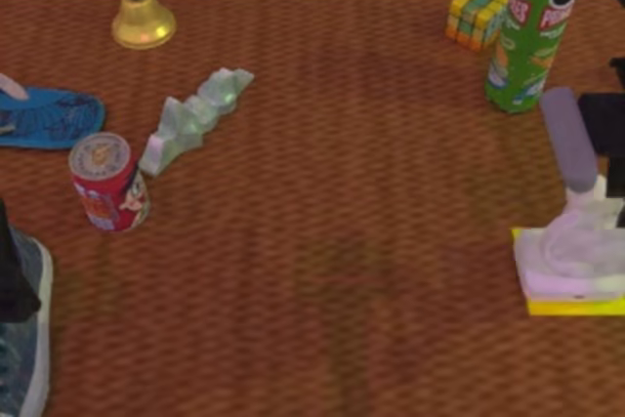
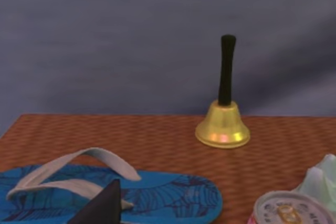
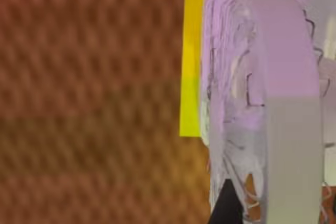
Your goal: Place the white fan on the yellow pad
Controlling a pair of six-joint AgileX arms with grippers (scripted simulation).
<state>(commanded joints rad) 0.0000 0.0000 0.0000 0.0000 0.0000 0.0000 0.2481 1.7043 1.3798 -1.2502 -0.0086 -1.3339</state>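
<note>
Resting: fan (image 1: 576, 256) on pad (image 1: 576, 308), table's right edge. Right gripper (image 1: 598, 192) above it; finger spread cannot be told. Release advice: open gently, lift straight, avoid tipping. Left gripper (image 2: 102, 208) parked near-left.

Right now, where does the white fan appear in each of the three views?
Top view: the white fan stands at the table's right edge, on the yellow pad, below the green can.
Left wrist view: not in it; it shows a bell and a blue sandal.
Right wrist view: it fills the right half.
Shared landmark: the yellow pad.
</note>
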